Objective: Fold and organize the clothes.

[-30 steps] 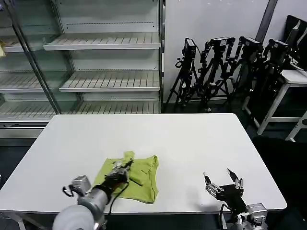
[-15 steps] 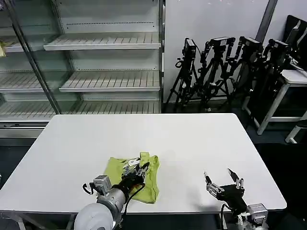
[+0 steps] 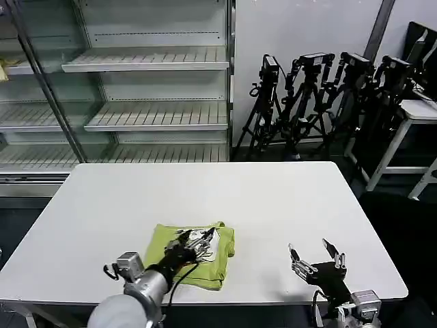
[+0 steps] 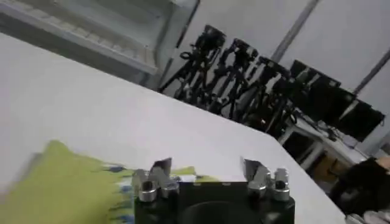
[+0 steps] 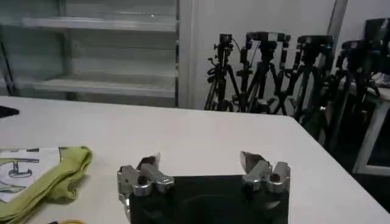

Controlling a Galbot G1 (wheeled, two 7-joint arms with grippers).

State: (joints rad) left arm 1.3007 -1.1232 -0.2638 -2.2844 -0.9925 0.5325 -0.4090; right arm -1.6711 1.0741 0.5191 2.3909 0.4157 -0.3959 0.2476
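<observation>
The clothes, one light yellow-green T-shirt (image 3: pixel 218 263), lie folded in a compact bundle near the front edge of the white table (image 3: pixel 273 198), left of centre. A white printed patch (image 3: pixel 209 247) faces up on it. My left gripper (image 3: pixel 199 238) hovers well above the bundle, fingers spread and open. The left wrist view shows the left gripper (image 4: pixel 207 168) holding nothing, with the shirt (image 4: pixel 61 192) below and beyond it. My right gripper (image 3: pixel 315 257) rests open at the front right, apart from the shirt. From the right gripper (image 5: pixel 200 162), the shirt (image 5: pixel 52 176) lies off to one side.
Empty metal shelving (image 3: pixel 150 65) stands behind the table. Several camera tripods (image 3: pixel 321 102) cluster at the back right beside another white table (image 3: pixel 416 113). Bare tabletop stretches behind and to the right of the shirt.
My left gripper moved rightward across the shirt, carrying a layer over. The bundle is now more compact with the white print facing up. The right arm stayed still.
</observation>
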